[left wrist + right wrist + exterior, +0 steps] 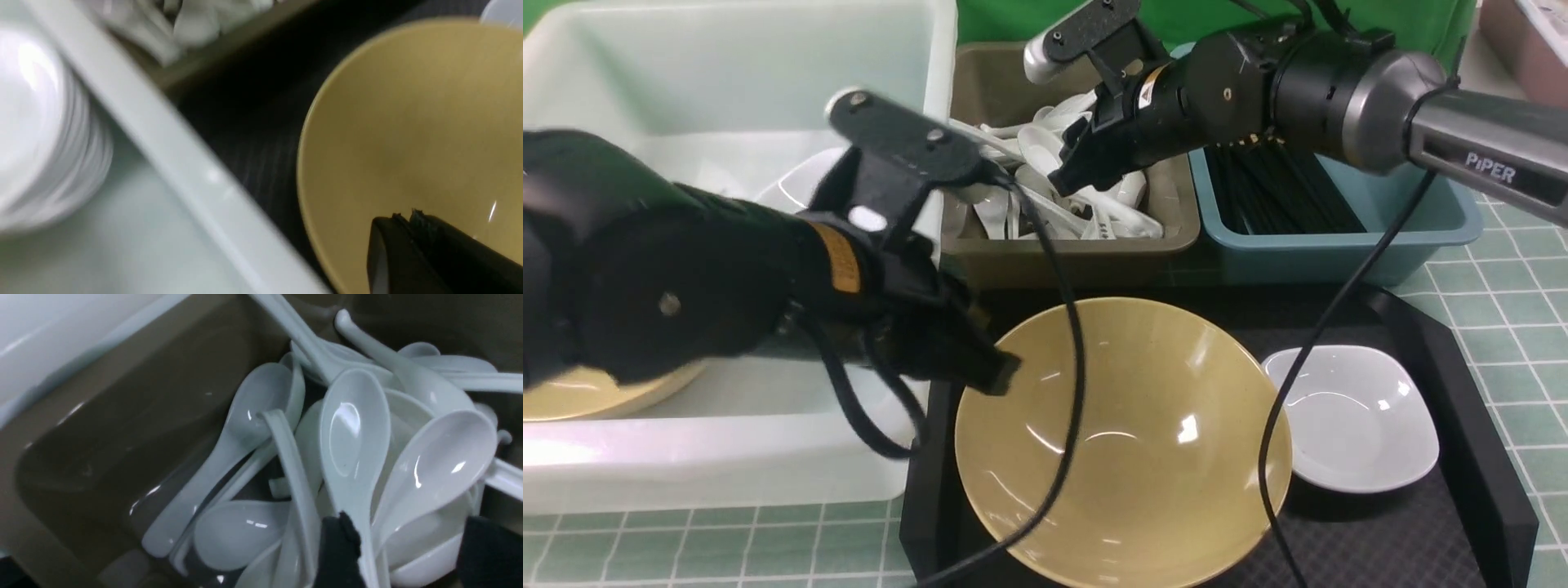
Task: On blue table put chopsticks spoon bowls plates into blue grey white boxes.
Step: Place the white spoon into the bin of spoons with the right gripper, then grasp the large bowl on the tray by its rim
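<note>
Over the grey box (1062, 265), the right gripper (408, 543) has its fingers spread wide above a jumble of white spoons (1045, 151), which lie across each other inside. Just beside that box, the blue box (1347, 245) holds a bundle of black chopsticks (1282, 192). At the robot's left stands the white box (727, 457), with 1 tan bowl (613, 392) partly visible in it and a stack of white plates (28, 122). The left gripper (402, 220) has its fingers pressed together, narrow, with nothing between them, near the left edge of 1 large tan bowl (1127, 457) in the black tray (1421, 531). To the right of that bowl, 1 white plate (1356, 416) sits in the tray, its left edge at the bowl's rim; whether they touch, I cannot tell. Under the boxes and tray is the blue table (1519, 327), tiled with white lines. 2 black cables (1072, 392) hang across the view.
</note>
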### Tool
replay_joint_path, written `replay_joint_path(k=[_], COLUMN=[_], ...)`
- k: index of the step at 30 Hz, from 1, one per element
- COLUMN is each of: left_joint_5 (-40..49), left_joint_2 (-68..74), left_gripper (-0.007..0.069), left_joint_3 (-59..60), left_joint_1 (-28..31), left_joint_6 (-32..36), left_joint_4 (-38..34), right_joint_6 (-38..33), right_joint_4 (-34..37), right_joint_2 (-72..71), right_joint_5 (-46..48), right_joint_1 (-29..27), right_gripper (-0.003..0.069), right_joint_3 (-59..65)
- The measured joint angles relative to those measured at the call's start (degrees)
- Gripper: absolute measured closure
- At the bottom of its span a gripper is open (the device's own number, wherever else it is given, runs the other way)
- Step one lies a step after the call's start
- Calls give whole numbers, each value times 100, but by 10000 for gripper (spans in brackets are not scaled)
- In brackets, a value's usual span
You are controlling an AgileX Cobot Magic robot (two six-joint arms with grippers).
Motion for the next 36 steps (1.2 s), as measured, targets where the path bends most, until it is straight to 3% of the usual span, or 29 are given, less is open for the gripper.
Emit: replay_joint_path(k=[6,11,14,21,25,26,30,36], left_joint_5=[608,1309,1722,2519,2839,2839,2812,2595], left_joint_2=[26,521,1002,2148,2801,2828,3401,3857], left_gripper=[623,623,623,585,466,466,310,226], left_joint_3=[-536,-1479,-2103,-3352,-3759,-3759,-3953,-4006], left_joint_1=[809,1008,957,686,339,324,125,125], left_joint_6=[1350,2539,2701,2726,2547,2547,2120,1914], left_joint_4=[-1167,-2026,-2171,-1940,-1407,-1407,-723,-148], right_joint_6=[-17,-225,-403,-393,-381,-381,-381,-368], right_joint_4=[5,10,10,8,8,8,8,1], right_joint_2=[-518,-1102,-1388,-2257,-3073,-3073,-3838,-4424], right_joint_5=[1569,3171,3907,4166,4195,4194,4208,4126], right_joint_1=[0,0,0,0,0,0,0,0], right_gripper=[156,197,241,347,408,408,435,435], right_joint_3=[-509,-909,-934,-123,820,820,1847,2628])
